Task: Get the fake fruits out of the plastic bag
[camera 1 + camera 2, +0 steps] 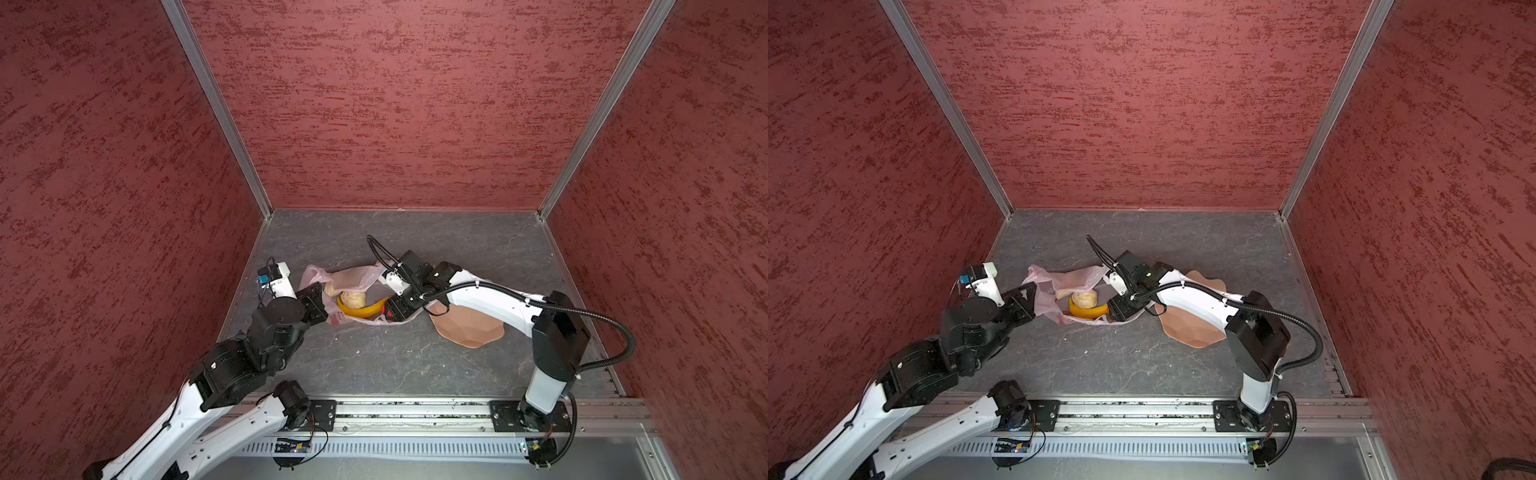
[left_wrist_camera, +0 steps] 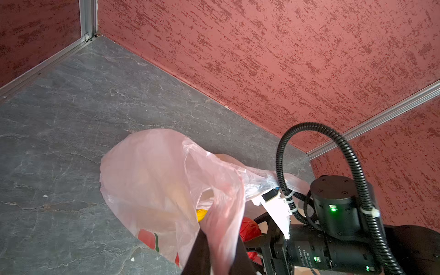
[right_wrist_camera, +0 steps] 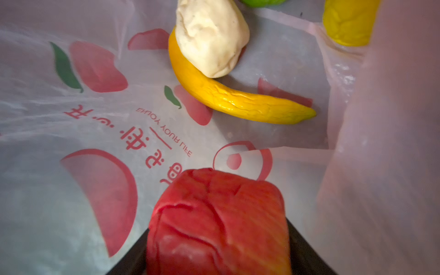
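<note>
**rig_newb:** What has the right gripper [image 3: 217, 228] got?

**yam_fan:** A squashy red fruit [image 3: 214, 197]. The black jaws stand fairly wide and press on both sides of it. It's sitting in the mouth of the plastic bag [image 3: 47, 123], with print all around.

**rig_newb:** Can you read the print?

**yam_fan:** "ENJOY YOUR LIFE" [image 3: 164, 133] in red, showing backwards through the film. Next to it are red Chinese characters [image 3: 133, 140] I can't make out, plus red fruit shapes with green leaves. The only other writing is a "DAMIAO" label [image 2: 298, 252] on the right arm's motor, and the lines under it are too small to read.

**rig_newb:** And the other side?

**yam_fan:** The left gripper [image 2: 221, 247] is pinched nearly closed on a fold of the bag's edge, holding that end up off the tabletop [image 1: 374, 365].

**rig_newb:** Rest of the fruit?

**yam_fan:** All in the bag. There's a banana [image 3: 238, 102] with a pale beige lump [image 3: 212, 40] against its curve. A yellow fruit [image 3: 347, 23] is partly hidden behind a fold of film, and a green fruit [image 3: 262, 2] is cut off by the frame. A top view shows a second beige lump [image 1: 330, 289] near the left gripper.

A peach faceted bowl [image 1: 469, 330] sits just beside the bag, and the right arm crosses over part of it. In the left wrist view a black ribbed cable [image 2: 281, 154] loops in front of the bag.
</note>
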